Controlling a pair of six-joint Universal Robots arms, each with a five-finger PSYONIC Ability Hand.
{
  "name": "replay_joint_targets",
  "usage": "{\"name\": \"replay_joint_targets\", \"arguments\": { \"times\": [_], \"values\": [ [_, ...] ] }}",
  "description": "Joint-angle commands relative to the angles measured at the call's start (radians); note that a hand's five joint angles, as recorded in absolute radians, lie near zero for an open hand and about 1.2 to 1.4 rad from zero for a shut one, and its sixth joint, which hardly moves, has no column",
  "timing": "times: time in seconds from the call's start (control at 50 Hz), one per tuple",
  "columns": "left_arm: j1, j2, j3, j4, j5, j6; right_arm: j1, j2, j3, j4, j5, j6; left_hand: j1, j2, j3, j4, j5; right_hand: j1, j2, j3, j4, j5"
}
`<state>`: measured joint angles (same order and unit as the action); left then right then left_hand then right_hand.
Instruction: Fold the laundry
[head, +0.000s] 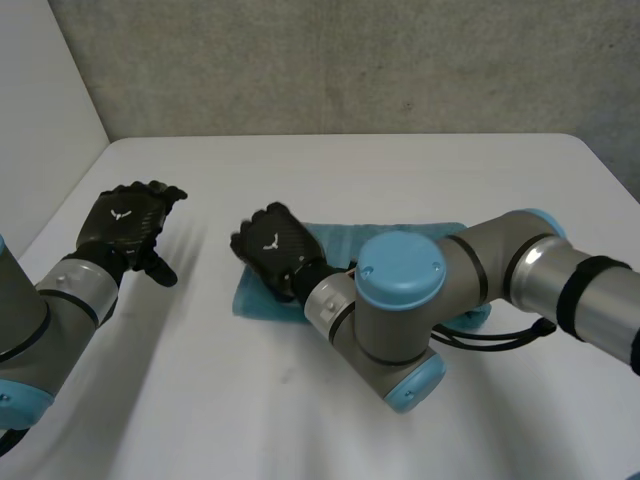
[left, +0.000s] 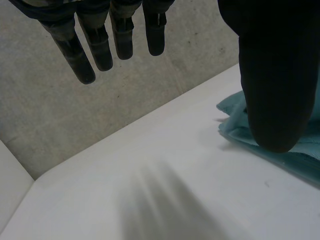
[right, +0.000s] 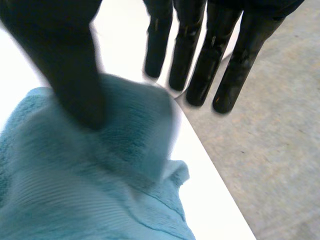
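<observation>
Towel, blue and folded, lies on the table in the head view, partly hidden by the right arm, whose right hand sits over its end; the left hand hovers well apart. Left wrist view — fingers straight, spread, holding nothing, towel beyond the thumb. Right wrist view — fingers straight past the towel's edge, thumb above the cloth.
</observation>
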<state>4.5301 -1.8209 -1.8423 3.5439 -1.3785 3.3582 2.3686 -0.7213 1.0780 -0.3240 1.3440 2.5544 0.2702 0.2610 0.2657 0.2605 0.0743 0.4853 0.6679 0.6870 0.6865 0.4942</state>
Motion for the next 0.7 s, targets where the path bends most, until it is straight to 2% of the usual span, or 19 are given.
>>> {"name": "replay_joint_targets", "arguments": {
  "times": [0.02,0.04,0.1,0.12,0.16,0.2,0.22,0.26,0.32,0.36,0.42,0.46,0.52,0.6,0.7],
  "values": [
    [-0.009,0.002,0.006,0.000,0.003,0.000,-0.042,-0.142,0.039,0.028,0.112,0.096,-0.021,-0.012,-0.017,-0.012,0.000,-0.311,-0.493,-0.512,-0.512,-0.494],
    [-0.009,0.002,0.006,0.000,0.003,0.000,-0.096,-0.209,0.077,0.063,0.151,0.175,-0.021,-0.012,-0.017,-0.012,0.000,-0.311,-0.493,-0.512,-0.512,-0.494],
    [-0.028,0.002,0.028,0.000,0.010,-0.002,-0.120,-0.230,0.092,0.077,0.161,0.205,-0.024,-0.015,-0.020,-0.015,-0.003,-0.311,-0.493,-0.512,-0.512,-0.494],
    [-0.051,-0.001,0.046,-0.002,0.009,-0.002,-0.164,-0.271,0.130,0.109,0.168,0.258,-0.022,-0.012,-0.017,-0.012,0.000,-0.311,-0.493,-0.512,-0.512,-0.494],
    [-0.080,-0.011,0.069,-0.002,0.009,-0.002,-0.207,-0.313,0.171,0.145,0.165,0.305,-0.019,-0.009,-0.014,-0.009,0.003,-0.311,-0.493,-0.512,-0.512,-0.494],
    [-0.117,-0.024,0.104,-0.003,0.009,-0.005,-0.300,-0.380,0.264,0.219,0.156,0.372,-0.016,-0.006,-0.011,-0.006,0.006,-0.311,-0.493,-0.512,-0.512,-0.494],
    [-0.129,-0.037,0.116,-0.005,0.009,-0.005,-0.301,-0.380,0.264,0.220,0.156,0.372,-0.013,-0.004,-0.008,-0.003,0.009,-0.311,-0.493,-0.512,-0.512,-0.494],
    [-0.152,-0.066,0.150,-0.010,0.007,-0.005,-0.420,-0.424,0.380,0.272,0.132,0.408,-0.013,-0.003,-0.008,-0.003,0.009,-0.311,-0.493,-0.512,-0.512,-0.494],
    [-0.198,-0.129,0.234,-0.020,0.006,-0.005,-0.457,-0.435,0.430,0.273,0.107,0.409,-0.010,-0.001,-0.005,0.000,0.012,-0.311,-0.493,-0.512,-0.512,-0.494],
    [-0.216,-0.164,0.276,-0.039,0.006,-0.003,-0.505,-0.448,0.497,0.269,0.061,0.411,-0.007,0.002,-0.002,0.003,0.015,-0.301,-0.484,-0.503,-0.502,-0.485],
    [-0.240,-0.265,0.398,-0.118,0.004,-0.002,-0.554,-0.448,0.556,0.249,0.015,0.411,-0.004,0.005,0.001,0.006,0.018,-0.218,-0.401,-0.420,-0.420,-0.402],
    [-0.241,-0.287,0.422,-0.138,0.004,-0.002,-0.595,-0.445,0.618,0.191,-0.015,0.411,-0.004,0.005,0.001,0.006,0.018,-0.081,-0.264,-0.283,-0.282,-0.265],
    [-0.241,-0.371,0.517,-0.211,-0.008,-0.002,-0.612,-0.440,0.660,0.126,-0.022,0.406,-0.004,0.005,0.001,0.006,0.018,0.046,-0.137,-0.156,-0.155,-0.138],
    [-0.241,-0.402,0.543,-0.221,-0.008,-0.002,-0.612,-0.431,0.674,0.088,-0.025,0.406,-0.004,0.005,0.001,0.006,0.018,0.096,-0.087,-0.106,-0.105,-0.088],
    [-0.240,-0.419,0.531,-0.217,-0.010,-0.003,-0.631,-0.339,0.665,0.065,-0.029,0.409,-0.004,0.005,0.001,0.006,0.018,0.166,-0.016,-0.036,-0.035,-0.017]
  ]
}}
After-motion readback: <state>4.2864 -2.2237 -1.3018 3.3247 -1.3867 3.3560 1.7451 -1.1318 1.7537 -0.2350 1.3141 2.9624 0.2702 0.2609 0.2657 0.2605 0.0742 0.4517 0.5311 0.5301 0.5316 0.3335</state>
